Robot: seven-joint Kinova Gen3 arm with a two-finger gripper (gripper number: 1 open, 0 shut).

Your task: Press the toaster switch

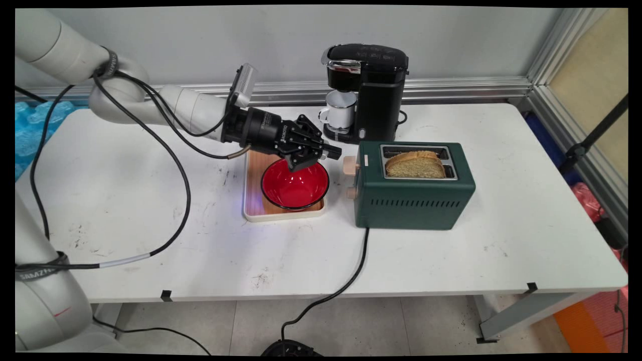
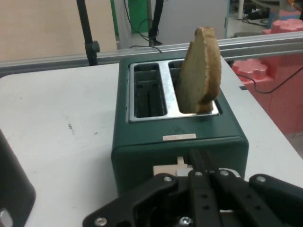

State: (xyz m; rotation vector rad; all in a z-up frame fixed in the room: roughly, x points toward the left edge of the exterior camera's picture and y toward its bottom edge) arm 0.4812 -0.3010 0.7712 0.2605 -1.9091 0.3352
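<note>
The gripper (image 1: 335, 152) is reaching level across the desk (image 1: 150, 200), its fingers drawn together, gripping nothing, tips just beside the cream lever (image 1: 349, 166) on the green toaster's (image 1: 414, 200) end. A bread slice (image 1: 415, 164) is standing up in the slot nearest the camera. Below the hand, at 7 o'clock from the tips, a red bowl (image 1: 295, 184) is sitting on a wooden tray (image 1: 256, 175). A coffee machine (image 1: 368, 90), sheltering a white mug (image 1: 340, 111), is standing at 12 o'clock. Any push on that lever should probably go straight down, tips centred.
</note>
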